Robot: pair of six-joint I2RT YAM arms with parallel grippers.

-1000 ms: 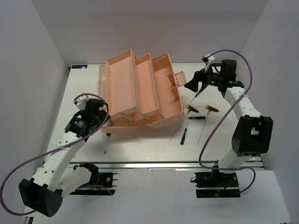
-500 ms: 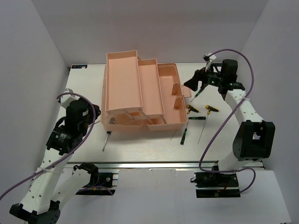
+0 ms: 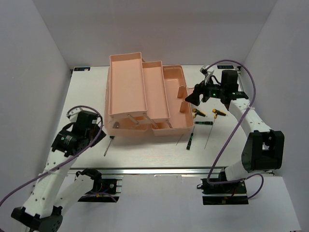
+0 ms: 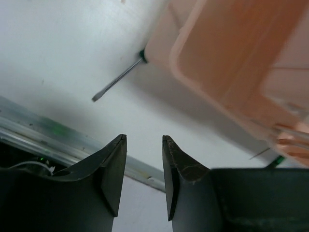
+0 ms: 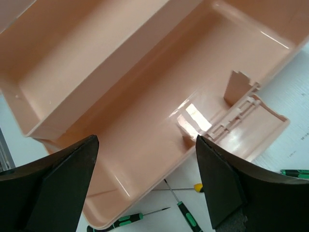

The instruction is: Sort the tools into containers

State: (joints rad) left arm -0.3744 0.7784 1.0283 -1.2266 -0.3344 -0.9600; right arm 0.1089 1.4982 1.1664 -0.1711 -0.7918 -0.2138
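The right pincer (image 5: 146,140) is hovering over the toolbox (image 3: 126,82), which is sitting at the far middle of the desk (image 3: 145,154). It is spread wide and holding nothing. The left pincer (image 4: 144,145) is hanging over the near-left edge with its jaws narrowly parted. It is empty and clear of a screwdriver (image 4: 118,79) lying just beside the toolbox's near-left corner. More screwdrivers (image 3: 190,140) are lying toward the right edge.

The toolbox (image 5: 120,72) is showing smooth, glossy salmon-pink plastic and catching bright highlights inside. The counter (image 3: 145,153) is looking matt white, faintly grained. A screwdriver (image 4: 118,79) is gleaming with a bare metal shaft. The left gripper (image 4: 144,141) is looking matt black, slightly scuffed.
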